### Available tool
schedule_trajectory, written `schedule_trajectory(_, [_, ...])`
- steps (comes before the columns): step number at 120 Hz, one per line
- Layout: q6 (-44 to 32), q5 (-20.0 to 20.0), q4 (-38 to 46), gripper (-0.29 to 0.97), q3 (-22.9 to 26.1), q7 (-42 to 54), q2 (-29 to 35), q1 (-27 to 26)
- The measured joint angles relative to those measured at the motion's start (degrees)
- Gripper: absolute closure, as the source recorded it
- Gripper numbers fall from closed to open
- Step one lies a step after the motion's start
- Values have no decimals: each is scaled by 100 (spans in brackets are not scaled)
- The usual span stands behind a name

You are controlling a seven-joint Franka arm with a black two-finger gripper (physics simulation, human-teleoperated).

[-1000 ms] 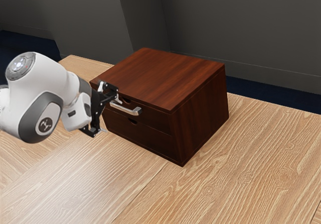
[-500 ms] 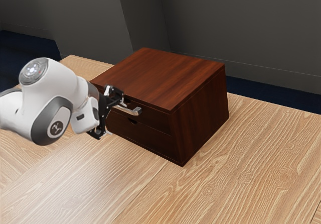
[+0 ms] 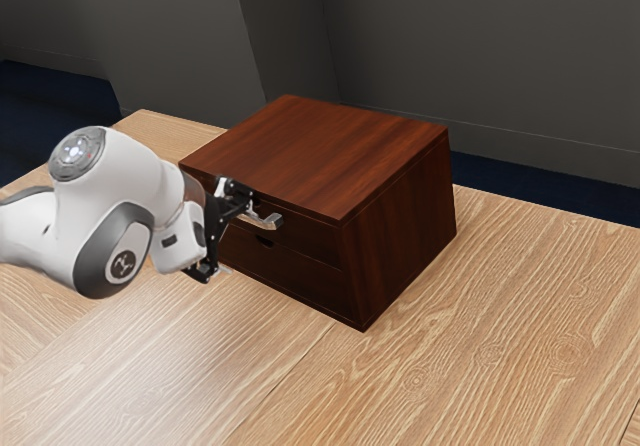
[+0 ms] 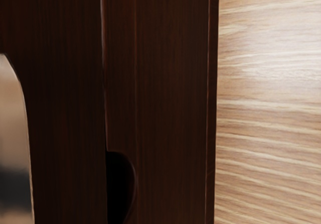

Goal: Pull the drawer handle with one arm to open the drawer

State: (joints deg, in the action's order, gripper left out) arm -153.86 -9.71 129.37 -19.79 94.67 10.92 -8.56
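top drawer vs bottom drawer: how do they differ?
The top drawer has a silver bar handle; bottom drawer has just a dark notch in its upper edge. The gripper is at the top drawer's handle; nothing is at the bottom drawer. Both are the same dark reddish wood and look shut.

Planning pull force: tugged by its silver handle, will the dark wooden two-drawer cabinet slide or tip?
The dark wooden cabinet looks squat and broad, so tipping seems unlikely. It merely rests on the smooth light wooden table, so it might slide.
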Motion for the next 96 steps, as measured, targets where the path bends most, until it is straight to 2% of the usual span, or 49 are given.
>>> schedule_trajectory(37, [-49, -53, 85, -1, -6, -29, -4, 5])
schedule_trajectory(69, [-36, 102, 549, 0, 3, -35, 465, 26])
schedule_trajectory(83, [-8, 94, 699, 6, 3, -35, 687, 29])
schedule_trajectory(96, [66, 42, 822, 5, 8, -34, 874, 58])
